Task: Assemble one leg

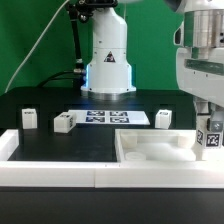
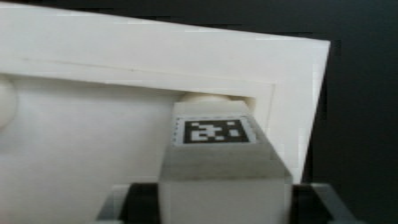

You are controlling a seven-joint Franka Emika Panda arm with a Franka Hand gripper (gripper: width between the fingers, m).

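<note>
My gripper [image 1: 210,128] is at the exterior view's right, shut on a stubby white leg [image 1: 212,138] with a black-and-white tag. It holds the leg upright over the right corner of the large flat white tray-like piece [image 1: 150,150]. In the wrist view the leg [image 2: 217,150] runs out between my dark fingers [image 2: 135,200]. Its far end is at a corner recess of the tray-like piece [image 2: 107,120]; I cannot tell whether it touches. Three more legs lie loose on the black table: one far left [image 1: 29,118], one left of centre [image 1: 64,123], one right of centre [image 1: 163,119].
The marker board [image 1: 112,118] lies flat in front of the arm's white base [image 1: 108,60]. A low white wall [image 1: 50,172] runs along the table's front and left side. Black table [image 2: 365,110] shows beyond the tray-like piece's edge.
</note>
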